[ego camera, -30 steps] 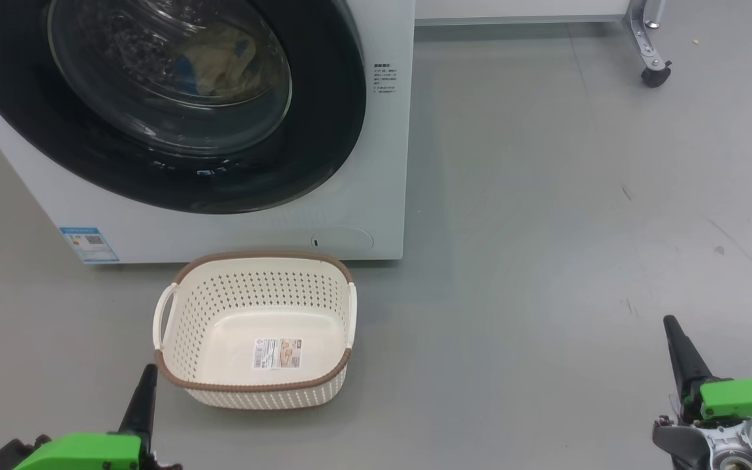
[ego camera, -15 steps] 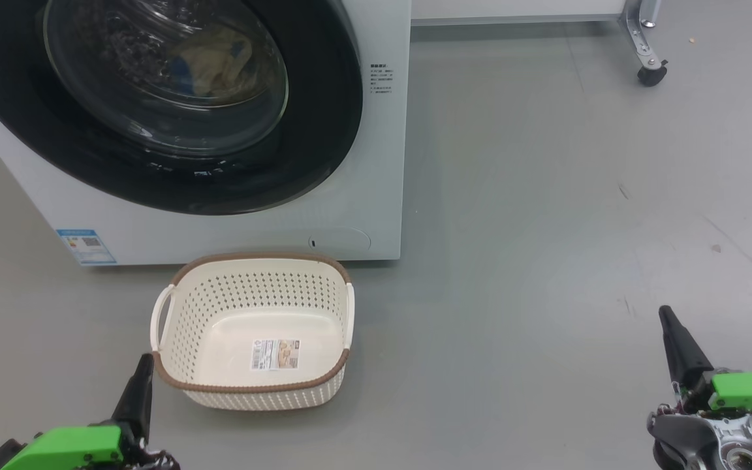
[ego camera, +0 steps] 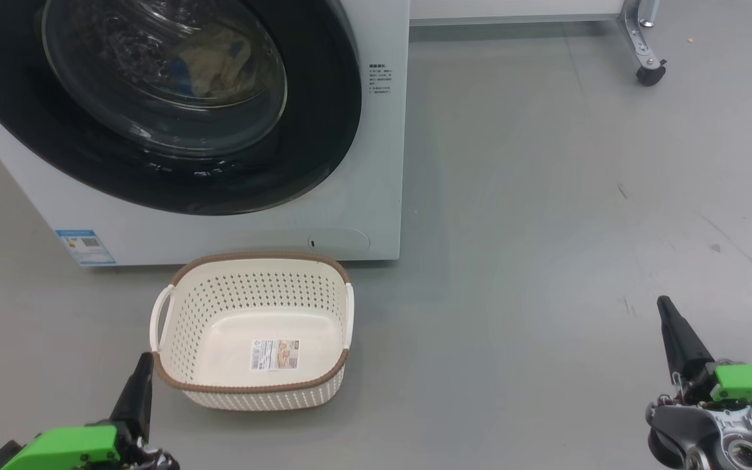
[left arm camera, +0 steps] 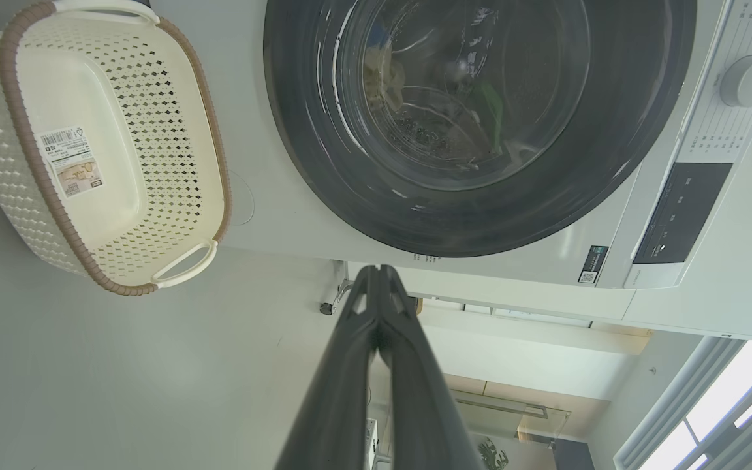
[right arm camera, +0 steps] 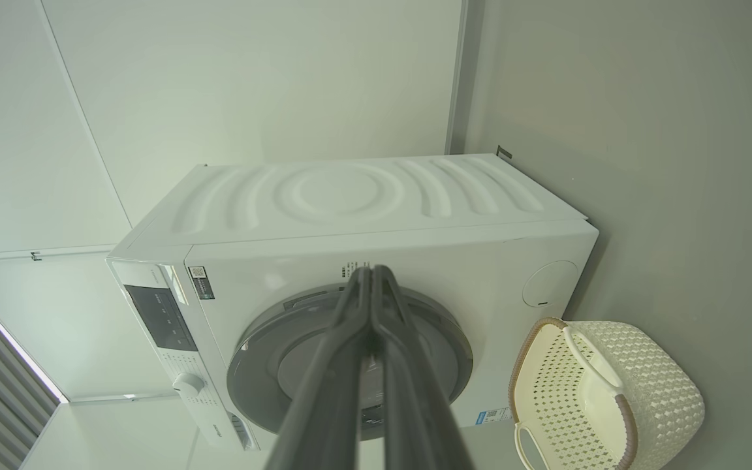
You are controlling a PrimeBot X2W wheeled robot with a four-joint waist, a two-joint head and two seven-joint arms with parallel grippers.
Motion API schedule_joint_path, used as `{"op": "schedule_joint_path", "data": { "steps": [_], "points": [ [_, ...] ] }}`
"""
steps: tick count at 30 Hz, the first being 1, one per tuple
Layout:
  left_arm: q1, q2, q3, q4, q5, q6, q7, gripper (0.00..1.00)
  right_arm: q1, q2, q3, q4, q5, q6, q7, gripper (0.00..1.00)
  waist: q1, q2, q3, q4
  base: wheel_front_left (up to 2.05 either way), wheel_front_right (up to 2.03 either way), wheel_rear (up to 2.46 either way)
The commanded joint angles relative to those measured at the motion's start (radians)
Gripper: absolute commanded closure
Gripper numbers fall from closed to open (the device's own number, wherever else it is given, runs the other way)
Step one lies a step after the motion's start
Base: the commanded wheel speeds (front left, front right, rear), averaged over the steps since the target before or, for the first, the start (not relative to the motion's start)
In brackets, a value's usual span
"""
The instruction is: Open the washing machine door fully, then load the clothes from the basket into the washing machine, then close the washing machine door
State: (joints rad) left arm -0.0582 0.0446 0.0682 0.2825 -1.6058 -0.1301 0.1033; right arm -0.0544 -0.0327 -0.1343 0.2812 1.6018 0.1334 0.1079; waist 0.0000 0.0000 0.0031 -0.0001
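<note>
Both left end effector [left arm camera: 381, 273] and right end effector [right arm camera: 371, 270], closed and empty, face the glossy round door [ego camera: 327, 124].

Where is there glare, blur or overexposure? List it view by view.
Head view: streaky reflections on the glass of the washing machine door dim the clothes behind it. Left wrist view: the window is blown out white. Right wrist view: the right gripper has soft-edged jaws close to the lens.

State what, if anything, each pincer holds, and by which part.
Nothing is held. The left pincer and right pincer are both shut on air; the clothes lie behind the washing machine door.
</note>
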Motion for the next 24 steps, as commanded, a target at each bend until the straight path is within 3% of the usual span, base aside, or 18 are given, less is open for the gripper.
{"op": "schedule_joint_path", "data": {
  "steps": [1, 24],
  "points": [
    [-0.050, 0.008, 0.043, -0.037, -0.005, -0.001, 0.008, 1.00, -0.054, -0.018, 0.020, -0.036, 0.007, -0.003, 0.006, 1.00, 0.0000, 0.0000, 0.000, 0.000, 0.00, 0.00, 0.00],
    [-0.050, 0.008, 0.044, -0.037, -0.004, -0.001, 0.009, 1.00, -0.054, -0.018, 0.020, -0.036, 0.007, -0.003, 0.005, 1.00, 0.0000, 0.0000, 0.000, 0.000, 0.00, 0.00, 0.00]
  ]
}}
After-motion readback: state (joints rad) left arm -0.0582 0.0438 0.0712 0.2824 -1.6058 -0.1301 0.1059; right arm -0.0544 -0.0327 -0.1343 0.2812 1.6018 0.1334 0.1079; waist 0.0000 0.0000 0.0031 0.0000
